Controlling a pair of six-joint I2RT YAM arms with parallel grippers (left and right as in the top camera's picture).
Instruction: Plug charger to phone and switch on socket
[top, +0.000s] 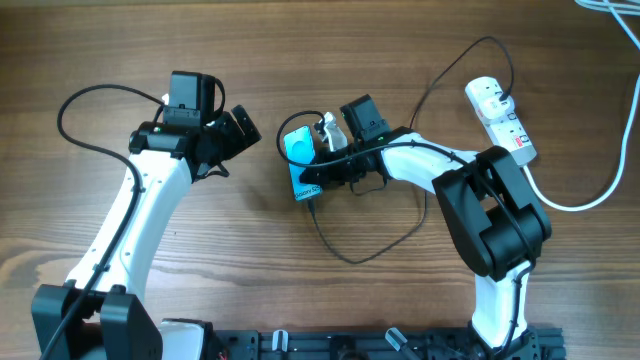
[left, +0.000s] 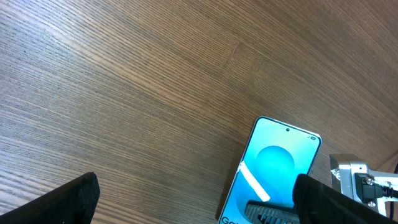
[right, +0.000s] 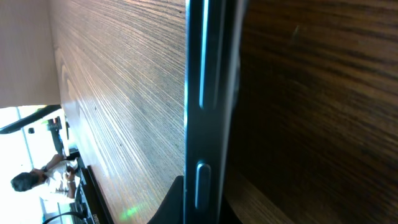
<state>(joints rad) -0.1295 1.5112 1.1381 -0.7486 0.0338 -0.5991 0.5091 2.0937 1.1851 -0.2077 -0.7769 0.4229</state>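
- The phone lies near the middle of the table, screen up. It is a thin, stiff slab with a glossy teal face, which I judge light but slippery and easy to scratch or crack, so it is best held across its thin body or by the long edges, not by pressing hard on the glass.
- The right gripper is pressed together. The left wrist view shows a ridged pad on the near part of the screen, and the right wrist view looks straight along the phone's side buttons, so it appears to pinch the phone itself.
- The left gripper hovers just left of the phone, spread wide and holding nothing.
- The charger is a thin, limp black cable that loops near the phone and runs off to the socket at the far right. It will likely flop and twist, so take it close behind the tip. Whether the tip is already seated, I cannot tell.
- The socket looks rigid and light and could slide when a switch is pushed.
- The table is grained wood — smooth, fairly low in grip. A person sits in a bright area beyond its edge.
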